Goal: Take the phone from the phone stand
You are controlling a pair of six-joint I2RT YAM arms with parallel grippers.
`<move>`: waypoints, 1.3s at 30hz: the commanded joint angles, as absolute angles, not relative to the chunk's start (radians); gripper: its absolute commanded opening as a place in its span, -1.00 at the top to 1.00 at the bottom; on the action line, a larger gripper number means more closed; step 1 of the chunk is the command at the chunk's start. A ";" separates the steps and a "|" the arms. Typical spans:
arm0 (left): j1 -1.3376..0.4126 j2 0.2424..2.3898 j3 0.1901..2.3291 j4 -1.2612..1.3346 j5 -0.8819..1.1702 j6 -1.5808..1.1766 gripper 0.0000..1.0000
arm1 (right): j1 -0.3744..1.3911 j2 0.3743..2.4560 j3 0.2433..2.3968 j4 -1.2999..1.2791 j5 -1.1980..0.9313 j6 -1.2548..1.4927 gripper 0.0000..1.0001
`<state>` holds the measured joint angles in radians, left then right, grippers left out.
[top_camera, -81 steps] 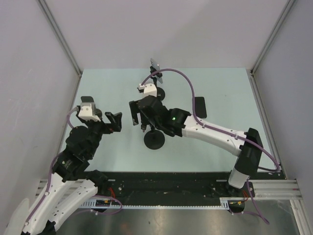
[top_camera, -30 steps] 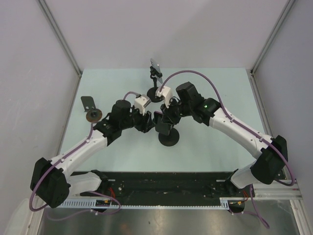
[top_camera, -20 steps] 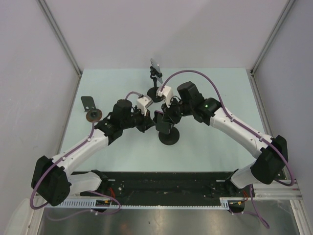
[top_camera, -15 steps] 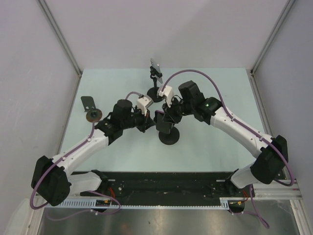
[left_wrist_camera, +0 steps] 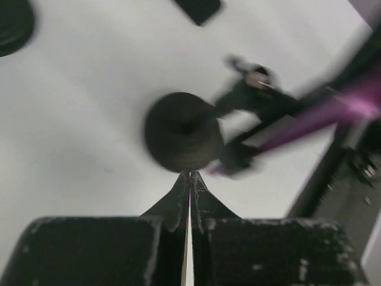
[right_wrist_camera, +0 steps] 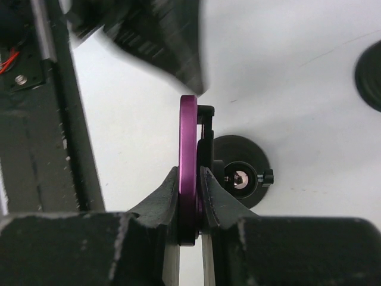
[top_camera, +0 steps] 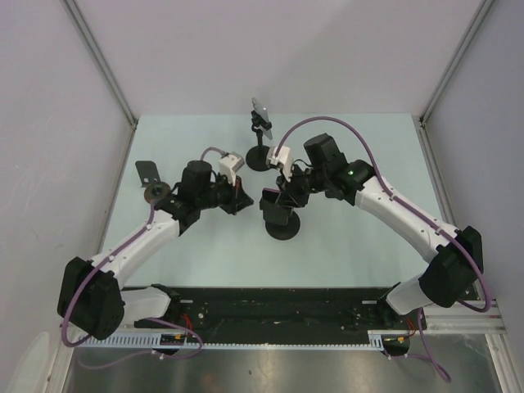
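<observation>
Seen edge-on, the phone is a purple-rimmed slab, and it stands in the black clamp of the phone stand. My right gripper is shut on it, one finger against each face. The stand's round black base lies on the table just beyond. From above, the phone sits over the stand base with the right gripper on it. My left gripper is shut and empty, a short way left of the stand. Its tips point at the blurred stand base.
A second stand with a phone in its clamp stands at the back. A third stand is at the left, by the left arm. A dark phone lies flat beyond the stand. Grey walls close three sides.
The left gripper has shut and moved to the right, toward the stand. The right gripper has closed on the phone and has shifted slightly.
</observation>
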<state>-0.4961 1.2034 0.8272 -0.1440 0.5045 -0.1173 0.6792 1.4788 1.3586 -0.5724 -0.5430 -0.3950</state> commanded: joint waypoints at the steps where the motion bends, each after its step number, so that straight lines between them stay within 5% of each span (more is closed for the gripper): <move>1: -0.376 1.241 0.877 -0.094 0.379 -0.138 0.99 | 0.686 1.448 1.370 -0.744 -0.692 -0.425 1.00; 6: -0.377 1.204 0.859 -0.092 0.440 -0.111 0.98 | 0.686 1.439 1.370 -0.709 -0.678 -0.407 1.00; 9: -0.379 1.145 0.828 -0.091 0.515 -0.052 0.26 | 0.687 1.430 1.370 -0.683 -0.651 -0.388 1.00; 12: -0.385 1.063 0.784 -0.081 0.537 -0.003 -0.22 | 0.687 1.427 1.370 -0.667 -0.615 -0.371 1.00; 18: -0.469 0.947 0.681 0.038 0.486 0.075 -0.69 | 0.698 1.422 1.368 -0.632 -0.591 -0.336 1.00; 26: -0.581 0.879 0.471 0.397 0.258 -0.104 -0.73 | 0.704 1.394 1.327 -0.558 -0.577 -0.296 1.00; 39: -0.643 0.971 0.476 0.515 0.265 -0.143 -0.55 | 0.716 1.373 1.301 -0.538 -0.551 -0.278 1.00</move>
